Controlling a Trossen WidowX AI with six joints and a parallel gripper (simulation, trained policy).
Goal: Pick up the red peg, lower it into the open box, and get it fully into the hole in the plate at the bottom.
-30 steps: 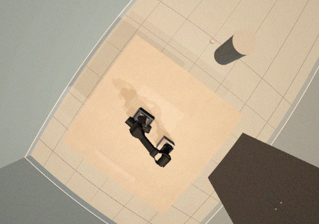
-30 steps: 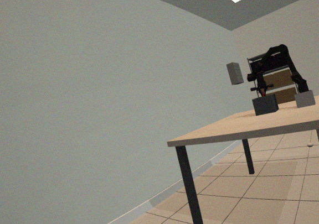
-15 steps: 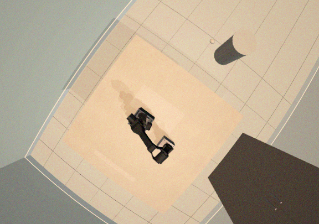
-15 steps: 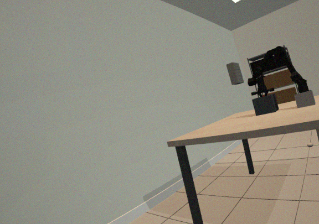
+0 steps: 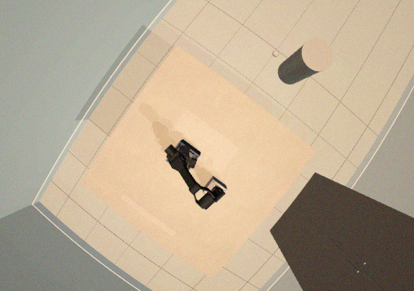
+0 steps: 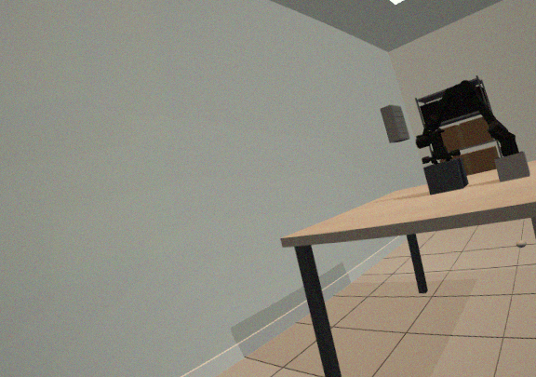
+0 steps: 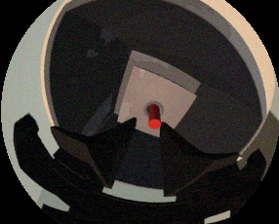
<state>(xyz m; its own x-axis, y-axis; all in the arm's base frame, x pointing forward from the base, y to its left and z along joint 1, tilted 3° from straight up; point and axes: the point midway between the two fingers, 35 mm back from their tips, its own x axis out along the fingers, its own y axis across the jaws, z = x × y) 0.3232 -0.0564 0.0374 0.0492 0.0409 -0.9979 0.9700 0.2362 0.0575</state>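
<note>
in the box (image 5: 190, 146) (image 6: 444, 178) (image 7: 215, 114), the red peg (image 7: 154, 121) stands in the holed plate (image 7: 173, 94); pincer (image 5: 187, 157) (image 6: 440, 160) (image 7: 148, 123) spread.

Top looks steeply down from high; exterior, low and far, shares the table (image 5: 251, 128) (image 6: 372, 217); wrist peers boxward.

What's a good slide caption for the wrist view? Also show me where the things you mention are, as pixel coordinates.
Red peg (image 7: 154, 118) at the plate's (image 7: 178, 97) hole, seen past the black gripper fingers inside the open box (image 7: 229, 112).

1 black arm (image 5: 186, 177) reaches over 1 dark open box (image 5: 190, 149) on the tabletop (image 5: 251, 131).
</note>
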